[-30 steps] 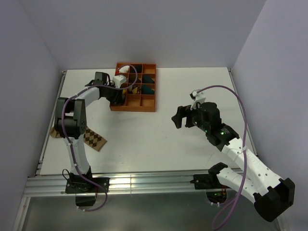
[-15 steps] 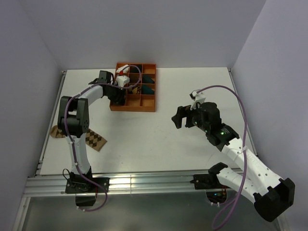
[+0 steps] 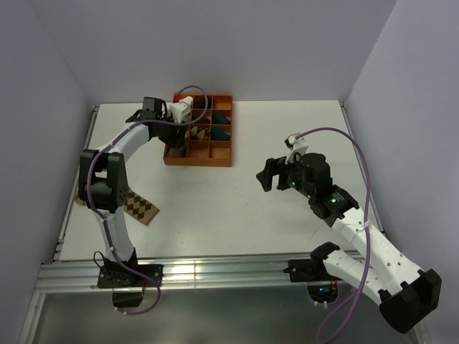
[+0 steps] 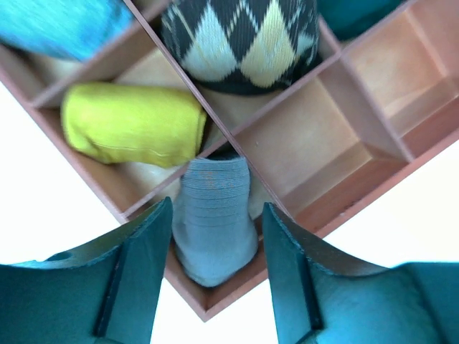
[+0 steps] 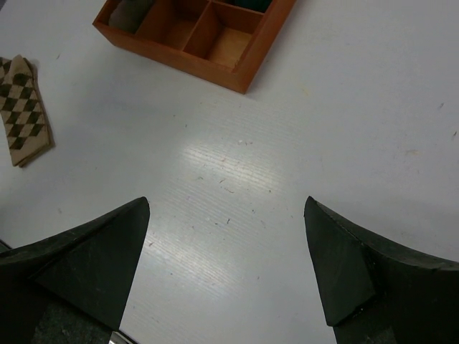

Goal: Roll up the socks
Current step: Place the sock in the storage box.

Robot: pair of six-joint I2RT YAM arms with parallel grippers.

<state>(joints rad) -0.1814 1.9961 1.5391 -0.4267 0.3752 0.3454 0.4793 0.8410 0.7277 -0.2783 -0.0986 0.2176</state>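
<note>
Top external view: a white table (image 3: 287,129) fills the frame between pale walls, with two white and black robot arms bolted at its near edge. An orange compartment tray (image 3: 197,162) sits toward the far left of the table. The left arm (image 3: 118,147) arches up and reaches over the tray's left side. The right arm (image 3: 358,236) stretches over the right half of the table, well apart from the tray.

The argyle sock (image 3: 141,208), tan with dark brown diamonds, lies flat on the table beside the left arm's upright link, near the left edge. Just to its left, an edge of the tan sock (image 3: 80,199) peeks out from behind that arm; the rest is hidden.

Right wrist view: the right gripper (image 5: 226,204) hangs above bare table with its jaws spread wide and nothing between them. The argyle sock shows at the left edge, and the tray's near corner at the top.

Left wrist view: the left gripper (image 4: 216,208) hovers over a corner compartment of the tray, jaws parted on either side of a grey sock bundle (image 4: 215,222) that rests in that compartment, not clamped. Neighbouring compartments hold a yellow bundle (image 4: 133,129), a dark argyle bundle (image 4: 240,39) and a blue bundle (image 4: 64,25).
</note>
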